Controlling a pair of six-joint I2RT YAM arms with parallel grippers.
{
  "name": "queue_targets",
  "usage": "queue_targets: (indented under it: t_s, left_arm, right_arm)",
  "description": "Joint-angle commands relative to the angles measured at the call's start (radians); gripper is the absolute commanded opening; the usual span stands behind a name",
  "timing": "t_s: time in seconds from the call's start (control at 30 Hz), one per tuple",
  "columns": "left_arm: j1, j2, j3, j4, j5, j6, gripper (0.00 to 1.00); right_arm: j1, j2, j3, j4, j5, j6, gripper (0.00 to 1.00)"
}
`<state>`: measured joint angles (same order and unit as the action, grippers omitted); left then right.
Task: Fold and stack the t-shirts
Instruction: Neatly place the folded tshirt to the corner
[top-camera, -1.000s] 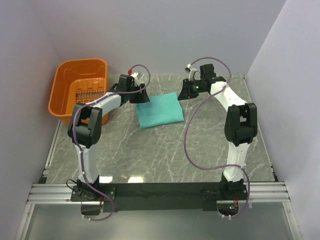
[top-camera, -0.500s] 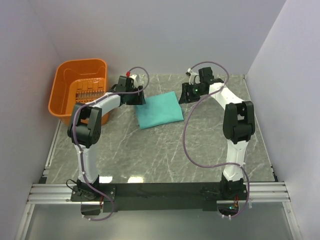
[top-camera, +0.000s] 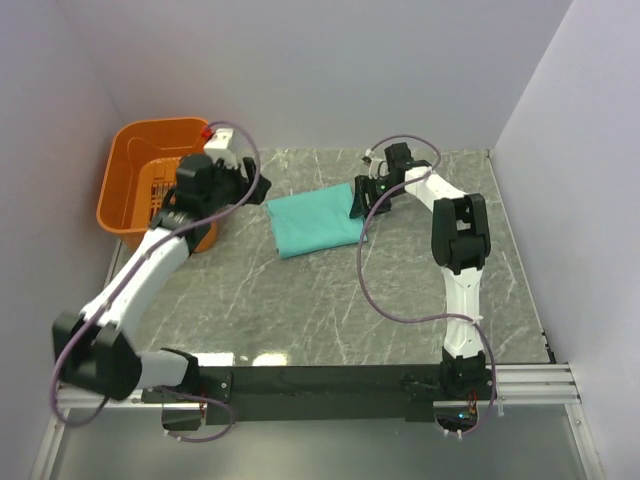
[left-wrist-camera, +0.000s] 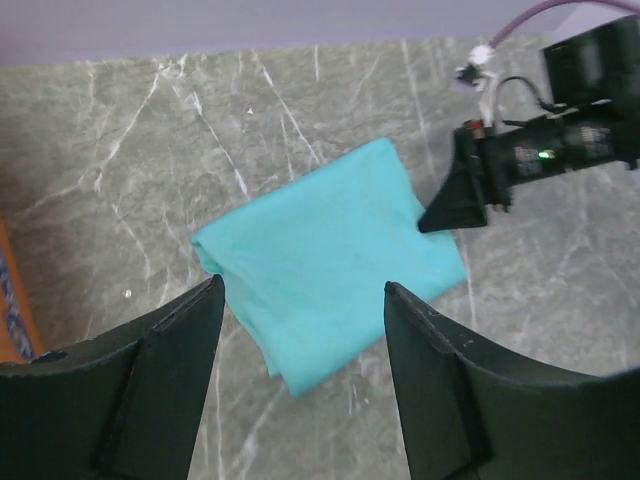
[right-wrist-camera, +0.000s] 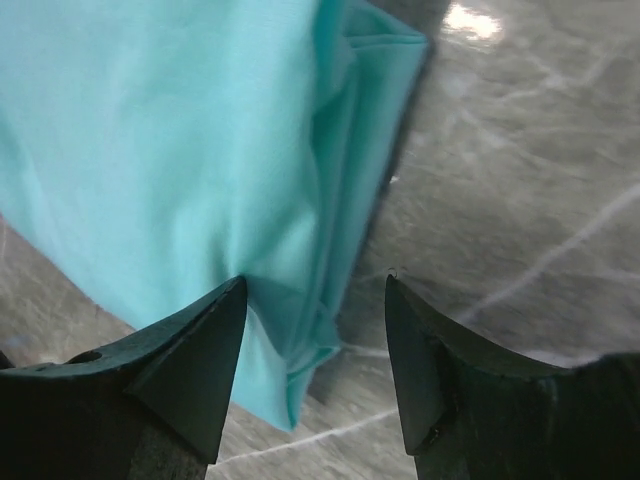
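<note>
Teal cotton t-shirt (top-camera: 315, 222) lies folded on grey marble tabletop (top-camera: 300, 300), far-centre. Fold looks done imo. Right gripper (right-wrist-camera: 315, 285) open, straddling its layered edge; left gripper (left-wrist-camera: 302, 290) open, hovering clear. Next: pinch layers w/o unfolding.

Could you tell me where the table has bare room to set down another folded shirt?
The widest bare table patch lies between the t-shirt and the black front rail, flanked by both arms. It is crowded farther back: the right claw straddles the t-shirt's edge, and the left claw hangs between t-shirt and orange basket.
</note>
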<state>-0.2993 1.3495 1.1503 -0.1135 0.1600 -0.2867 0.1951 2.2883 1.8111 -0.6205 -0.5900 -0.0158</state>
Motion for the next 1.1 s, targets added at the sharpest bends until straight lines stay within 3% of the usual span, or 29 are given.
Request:
queue_targets:
  t_s: [0.0,0.13,0.27,0.37,0.4,0.53,0.67,0.93,1.07]
  left_arm:
    - [0.005,-0.151,-0.116,0.003,0.009,-0.022,0.71]
    - [0.006,-0.362,-0.246,-0.034,0.004,-0.048,0.74]
    - [0.006,-0.493,-0.31,-0.078,-0.007,-0.068,0.76]
    - [0.006,-0.556,-0.337,-0.117,-0.013,-0.069,0.76]
    - [0.006,-0.567,-0.342,-0.126,-0.013,-0.068,0.76]
    - [0.006,-0.605,-0.363,-0.159,-0.004,-0.068,0.76]
    - [0.006,-0.625,-0.382,-0.158,0.006,-0.069,0.76]
    - [0.006,-0.642,-0.435,-0.127,0.075,-0.094,0.76]
    - [0.008,-0.641,-0.463,-0.098,0.107,-0.109,0.76]
  right_arm:
    - [0.03,0.014,0.028,-0.041,-0.054,-0.003,0.65]
    - [0.038,0.034,0.024,-0.064,-0.096,0.007,0.63]
    - [0.035,0.033,0.002,-0.067,-0.094,0.011,0.53]
    - [0.012,0.008,-0.021,-0.042,-0.094,0.04,0.29]
    - [-0.005,-0.001,-0.025,-0.032,-0.093,0.045,0.18]
    - [-0.06,-0.058,-0.045,-0.022,-0.07,0.047,0.0]
    - [-0.144,-0.095,-0.076,-0.034,-0.056,0.025,0.0]
    - [-0.353,-0.148,-0.101,-0.145,0.097,-0.214,0.0]
    - [-0.459,-0.138,-0.038,-0.206,0.154,-0.312,0.0]
